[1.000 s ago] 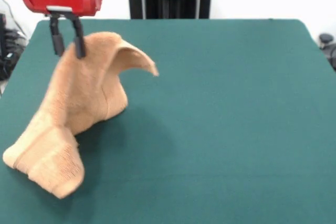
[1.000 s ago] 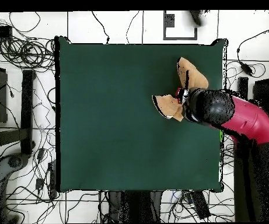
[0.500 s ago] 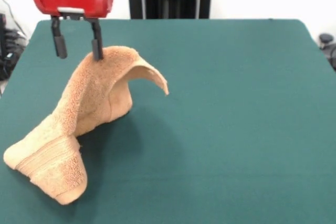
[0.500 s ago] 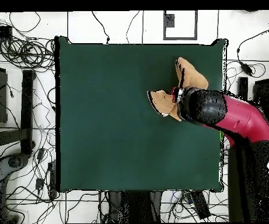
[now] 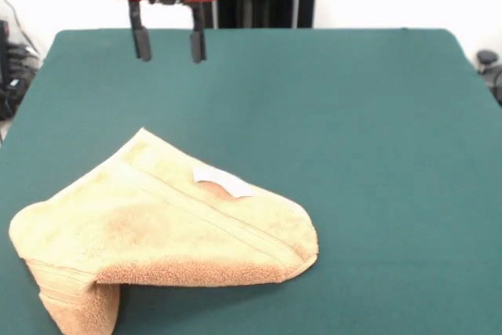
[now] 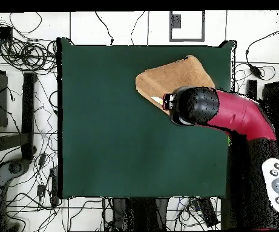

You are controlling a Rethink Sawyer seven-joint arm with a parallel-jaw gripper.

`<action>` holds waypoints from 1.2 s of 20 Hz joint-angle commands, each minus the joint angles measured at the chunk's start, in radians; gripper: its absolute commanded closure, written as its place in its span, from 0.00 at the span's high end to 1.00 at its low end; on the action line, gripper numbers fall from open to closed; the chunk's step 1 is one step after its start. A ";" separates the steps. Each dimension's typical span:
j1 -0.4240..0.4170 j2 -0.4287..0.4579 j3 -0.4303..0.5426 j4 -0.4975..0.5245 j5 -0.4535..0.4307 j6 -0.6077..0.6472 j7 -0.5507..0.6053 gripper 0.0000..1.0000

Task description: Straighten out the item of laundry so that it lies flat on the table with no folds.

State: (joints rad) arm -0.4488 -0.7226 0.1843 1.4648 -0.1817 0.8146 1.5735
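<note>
Black fingers (image 5: 141, 43) hanging spread apart and empty beneath the red gripper (image 5: 166, 43), well above the desk (image 5: 361, 154) and clear of the towel (image 5: 161, 229). Holding nothing, touching nothing; probably standing high like this to keep out of the cloth's way and to leave room for choosing another grasp.

Lying below and nearer the camera in the front view, toward the left of the dark green desk top: the orange-tan terry towel, mostly down on the felt but not flat. Showing a woven border band (image 5: 204, 209) running diagonally across the upper layer, with a thick rolled edge along the near side and a second layer tucked beneath at the near left corner, hanging toward the desk edge. Judging from that doubled corner, one fold at least remaining to be opened, so the task looking only partly done.

Sitting on the upper face, beside the band: a small white tag (image 5: 222, 182), turned up and plainly visible. Carrying no writing that can be read; no brand or lettering showing on the towel, the gripper or the desk either.

Seen from overhead: the towel (image 6: 172, 78) resting near one long edge of the desk (image 6: 105, 133), partly hidden under the red and black arm (image 6: 226, 115) reaching over it.
</note>
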 commanded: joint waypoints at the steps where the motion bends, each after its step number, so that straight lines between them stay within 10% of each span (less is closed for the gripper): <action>1: 0.030 0.027 0.015 0.008 -0.012 0.111 0.053 1.00; 12: 0.014 0.200 0.056 0.008 -0.060 -0.241 0.083 1.00; 24: 0.079 0.238 -0.004 0.033 -0.052 -0.321 0.150 1.00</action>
State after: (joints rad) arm -0.4373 -0.5548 0.1801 1.4385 -0.2117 0.5262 1.5735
